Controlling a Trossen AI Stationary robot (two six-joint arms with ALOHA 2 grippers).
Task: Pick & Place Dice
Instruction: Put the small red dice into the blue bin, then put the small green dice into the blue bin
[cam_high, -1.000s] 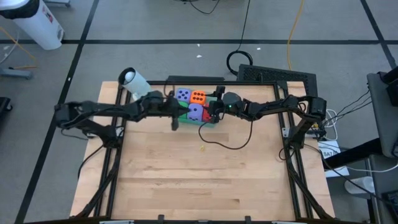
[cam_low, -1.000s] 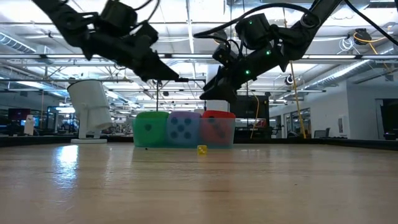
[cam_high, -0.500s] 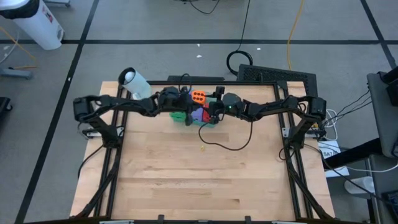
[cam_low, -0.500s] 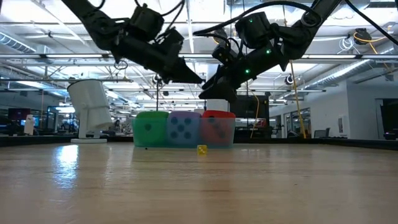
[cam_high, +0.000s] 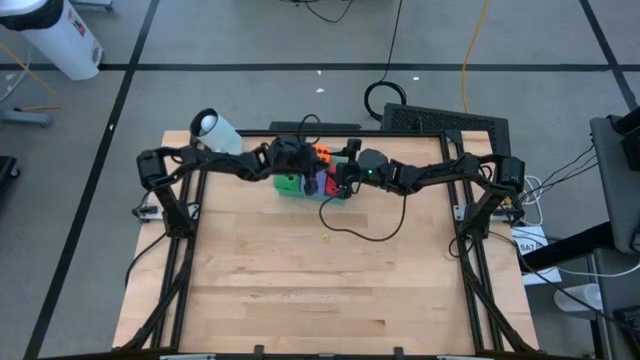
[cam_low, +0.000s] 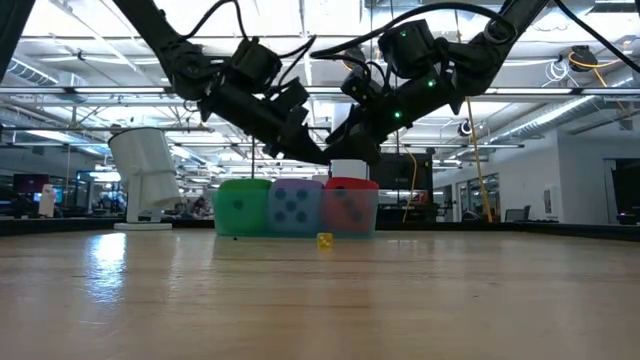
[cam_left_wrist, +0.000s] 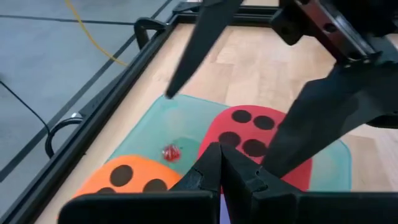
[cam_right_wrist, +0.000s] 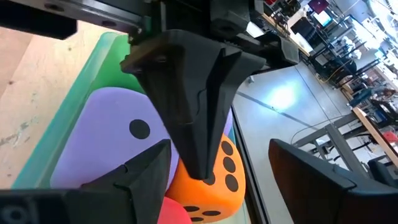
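A shallow teal tray (cam_high: 336, 197) near the table's far edge holds the dice. In the low view the green die (cam_low: 245, 208), a purple die (cam_low: 297, 208) and the red die (cam_low: 348, 208) stand in a row. The orange die (cam_high: 321, 153) sits behind them; the second purple die is hidden under my left arm. My left gripper (cam_left_wrist: 221, 163) is shut, pointing down over the tray between the orange die (cam_left_wrist: 127, 179) and the red die (cam_left_wrist: 254, 138). My right gripper (cam_right_wrist: 219, 148) is open, hovering above the tray's right end with its fingers on either side of the left gripper. My left gripper comes at the tray from above, slanting from the table's left. Its own shut fingers hide what lies under their tips, so I cannot tell whether they touch a die.
A white cylinder (cam_high: 215, 132) lies at the table's far left corner. A tiny yellow object (cam_high: 326, 238) lies on the wood in front of the tray, with a black cable (cam_high: 372, 230) looping beside it. A tiny red die (cam_left_wrist: 171, 152) lies in the tray. Bare wood spreads toward the near edge.
My left gripper has swung from the tray's left side toward the right and down. It now stands over the tray's far row, close to the right gripper, and covers the far purple die. The right arm and the dice have kept still.
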